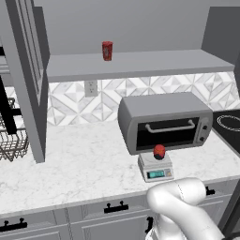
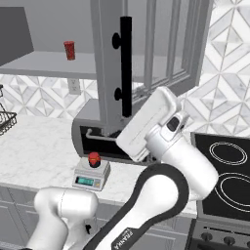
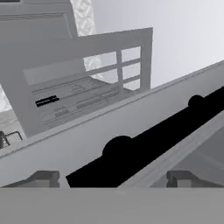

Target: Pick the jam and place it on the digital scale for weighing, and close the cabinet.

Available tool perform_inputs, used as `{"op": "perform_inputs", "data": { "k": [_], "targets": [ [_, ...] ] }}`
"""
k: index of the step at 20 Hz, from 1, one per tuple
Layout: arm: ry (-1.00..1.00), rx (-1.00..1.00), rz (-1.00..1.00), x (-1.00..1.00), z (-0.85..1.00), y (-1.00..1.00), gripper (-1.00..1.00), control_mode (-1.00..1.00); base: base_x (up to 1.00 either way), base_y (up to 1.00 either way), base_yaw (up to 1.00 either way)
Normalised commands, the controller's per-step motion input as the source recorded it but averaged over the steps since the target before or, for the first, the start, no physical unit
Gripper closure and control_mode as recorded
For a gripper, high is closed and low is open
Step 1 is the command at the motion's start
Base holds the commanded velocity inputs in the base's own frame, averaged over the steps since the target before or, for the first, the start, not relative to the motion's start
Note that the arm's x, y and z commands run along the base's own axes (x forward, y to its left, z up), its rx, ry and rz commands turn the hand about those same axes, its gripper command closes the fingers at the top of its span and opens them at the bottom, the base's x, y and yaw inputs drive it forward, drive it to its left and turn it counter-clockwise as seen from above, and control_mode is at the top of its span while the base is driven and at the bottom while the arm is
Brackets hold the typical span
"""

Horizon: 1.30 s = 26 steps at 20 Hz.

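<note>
The jam (image 1: 159,151), a small round red jar, stands on the digital scale (image 1: 156,168) in front of the toaster oven; both also show in the right base view, jam (image 2: 93,158) on scale (image 2: 91,176). The cabinet stands open, its left door (image 1: 23,79) and right door (image 2: 110,58) swung out. My gripper (image 3: 113,179) is open, right up against the right door. The door's black bar handle (image 3: 144,148) runs slantwise just beyond my fingertips (image 3: 43,178). In the right base view my hand (image 2: 149,122) reaches to that door's lower end, beside the handle (image 2: 126,66).
A red can (image 1: 107,50) stands on the open cabinet shelf. The grey toaster oven (image 1: 164,122) sits behind the scale. A wire dish rack (image 1: 11,140) is at the far left and a black cooktop (image 2: 227,171) at the right. Lower drawers (image 1: 112,211) line the counter's front.
</note>
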Motion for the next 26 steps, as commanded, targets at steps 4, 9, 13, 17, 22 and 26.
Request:
{"op": "perform_inputs", "data": {
  "k": [4,9,13,17,22,26],
  "targets": [
    [0.07,-0.32,-0.35,0.60,0.00,1.00,-1.00,-1.00,0.00,0.00,0.00],
    [0.02,-0.28,-0.33,0.65,0.00,1.00,-1.00,-1.00,0.00,0.00,0.00],
    [0.00,-0.18,-0.27,0.60,0.04,0.61,-1.00,-1.00,0.00,0.00,0.00],
    [0.01,-0.02,-0.06,0.86,-0.09,0.06,-1.00,-1.00,0.00,0.00,0.00],
    [0.01,0.00,0.00,0.98,-0.17,0.00,-1.00,-1.00,0.00,0.00,0.00],
    [0.00,0.00,0.00,0.85,-0.03,0.00,-1.00,-1.00,0.00,0.00,0.00]
  ]
}}
